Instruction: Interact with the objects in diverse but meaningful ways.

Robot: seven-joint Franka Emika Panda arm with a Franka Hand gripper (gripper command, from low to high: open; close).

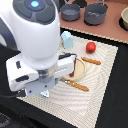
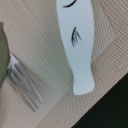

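From the exterior view, the arm's big white wrist housing covers the left side of the woven placemat [image 1: 102, 70], and it hides most of what matters: the hand [image 1: 46, 90] sits low over the mat's left edge, only a small pale-blue tip poking out beneath it, and whether it is spread or clenched I cannot tell. Behind it, the light blue carton-shaped block [image 1: 66, 39] stands near the mat's far edge, the red tomato-like ball [image 1: 90, 47] rests just beyond the round tan plate [image 1: 79, 67], and a dark piece lies on that plate, half hidden by the arm. A wooden-handled utensil [image 1: 91, 61] lies near the plate on the ball's side, and another, the fork [image 1: 77, 85], lies on the near side. Switching to the wrist view: the white fish-like piece [image 2: 79, 42] lies flat on the mat, its tail reaching close to the mat's edge where the dark table [image 2: 112, 112] begins, and fork [image 2: 22, 82] tines lie just beside it, apart from it. Only one finger shows in this picture, at the left edge, and nothing is being grasped that I can see. The risks, as I judge them: a descent off-centre could pinch the narrow tail and flick the fish off the mat, or the fingers could snag the fork and drag it along; the smooth flat body may also slip out of a shallow grip.
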